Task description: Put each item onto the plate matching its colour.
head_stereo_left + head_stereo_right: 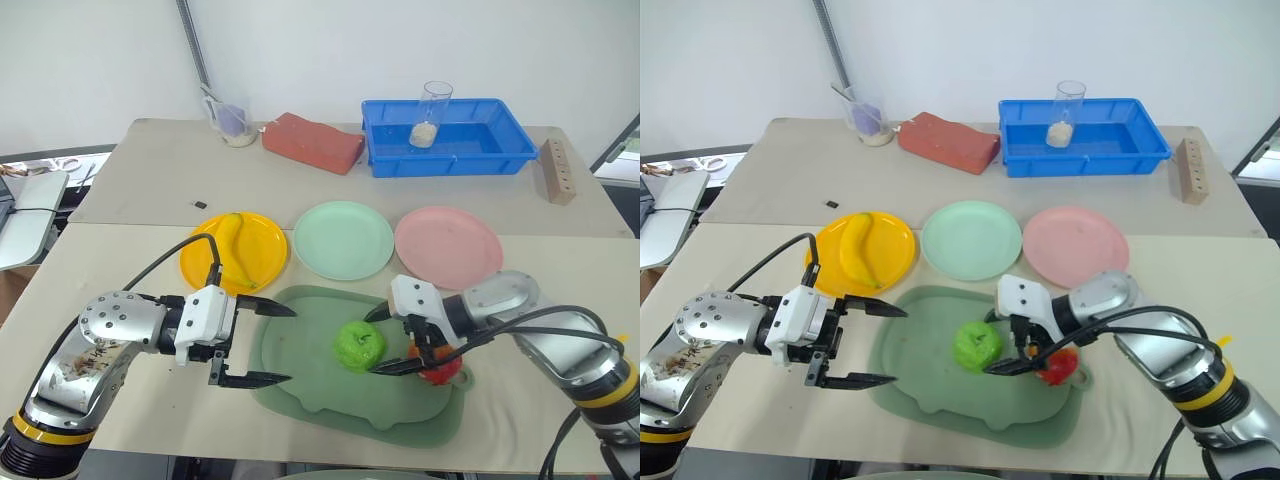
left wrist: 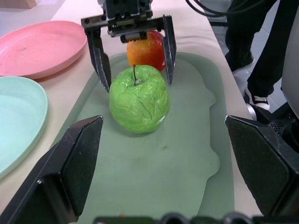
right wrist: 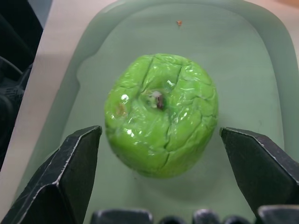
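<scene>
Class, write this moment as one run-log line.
banana: on yellow plate | right gripper: open around green apple | left gripper: open, empty

Both arms are brushed silver metal with round, screw-studded joint housings and a yellow band with black trim near the elbow. White blocks sit at the wrists, black cables looping over them. The left gripper and right gripper each carry two slim, pointed black fingers
</scene>
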`<act>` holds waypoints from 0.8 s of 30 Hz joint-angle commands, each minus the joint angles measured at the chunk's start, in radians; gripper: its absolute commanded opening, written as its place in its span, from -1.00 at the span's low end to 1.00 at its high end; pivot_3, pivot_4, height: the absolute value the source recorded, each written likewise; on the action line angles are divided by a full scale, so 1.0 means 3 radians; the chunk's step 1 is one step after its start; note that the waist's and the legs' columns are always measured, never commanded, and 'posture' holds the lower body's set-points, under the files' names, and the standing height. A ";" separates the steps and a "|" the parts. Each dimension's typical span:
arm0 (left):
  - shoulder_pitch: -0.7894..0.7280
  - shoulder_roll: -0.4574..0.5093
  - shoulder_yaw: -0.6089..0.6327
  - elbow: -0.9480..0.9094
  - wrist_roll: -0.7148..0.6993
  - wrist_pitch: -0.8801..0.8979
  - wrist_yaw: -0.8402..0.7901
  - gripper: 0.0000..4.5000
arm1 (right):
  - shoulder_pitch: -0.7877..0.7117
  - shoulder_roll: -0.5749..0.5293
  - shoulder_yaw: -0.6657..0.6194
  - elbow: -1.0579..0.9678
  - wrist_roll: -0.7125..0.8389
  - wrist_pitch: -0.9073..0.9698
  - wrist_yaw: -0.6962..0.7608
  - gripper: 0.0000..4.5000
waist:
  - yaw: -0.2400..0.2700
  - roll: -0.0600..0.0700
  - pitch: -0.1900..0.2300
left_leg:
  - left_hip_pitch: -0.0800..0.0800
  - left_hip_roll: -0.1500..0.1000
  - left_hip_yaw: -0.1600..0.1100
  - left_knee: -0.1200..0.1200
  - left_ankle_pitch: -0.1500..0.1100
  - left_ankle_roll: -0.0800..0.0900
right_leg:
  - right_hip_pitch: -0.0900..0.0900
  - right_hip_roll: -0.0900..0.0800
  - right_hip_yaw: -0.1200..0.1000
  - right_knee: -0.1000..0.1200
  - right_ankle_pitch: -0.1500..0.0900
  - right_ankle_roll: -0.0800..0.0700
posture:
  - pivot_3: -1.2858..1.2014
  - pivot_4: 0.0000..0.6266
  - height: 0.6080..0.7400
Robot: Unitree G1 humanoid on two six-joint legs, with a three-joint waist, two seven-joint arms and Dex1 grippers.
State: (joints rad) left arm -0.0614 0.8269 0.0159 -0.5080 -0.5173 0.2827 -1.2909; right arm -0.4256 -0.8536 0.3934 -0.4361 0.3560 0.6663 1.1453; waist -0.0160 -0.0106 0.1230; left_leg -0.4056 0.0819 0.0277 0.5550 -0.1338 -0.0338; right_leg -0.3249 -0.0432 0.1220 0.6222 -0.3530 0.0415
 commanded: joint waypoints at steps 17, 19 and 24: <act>-0.0676 -0.0619 0.0243 0.0362 -0.0364 0.0820 0.1407 1.00 | -0.1057 0.0802 -0.0498 0.1421 -0.0210 0.0042 -0.0741 -0.13 | 0.0009 0.0003 -0.0006 | 0.0005 -0.0002 -0.0002 0.0004 0.0001 0.0001 | 0.0004 0.0004 0.0000 0.0009 0.0001 0.0003 | 0.03 -0.52 1.00; -0.0727 -0.0727 0.0242 0.0424 -0.0293 0.0856 0.1612 1.00 | -0.1259 0.0951 -0.0460 0.1835 -0.0355 -0.0020 -0.0866 -0.13 | 0.0007 0.0002 -0.0006 | 0.0003 -0.0003 -0.0001 0.0004 0.0000 0.0002 | 0.0006 0.0003 0.0001 0.0008 0.0001 0.0003 | 0.03 -0.52 1.00; -0.0743 -0.0803 0.0226 0.0448 -0.0193 0.0883 0.1814 1.00 | -0.1588 0.1238 -0.0469 0.2567 -0.0572 -0.0212 -0.0975 -0.13 | 0.0001 0.0003 -0.0005 | 0.0001 -0.0003 -0.0002 0.0001 0.0000 0.0003 | 0.0015 0.0006 0.0001 0.0014 0.0002 0.0003 | 0.03 -0.52 1.00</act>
State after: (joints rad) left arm -0.2723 0.5868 0.0689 -0.3566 -0.5805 0.5481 -0.7626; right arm -0.8592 -0.4945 0.2652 0.2987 0.2046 0.6538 0.8616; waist -0.0156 -0.0096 0.1215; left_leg -0.4049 0.0810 0.0272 0.5555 -0.1339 -0.0329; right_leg -0.3202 -0.0413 0.1224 0.6267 -0.3523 0.0424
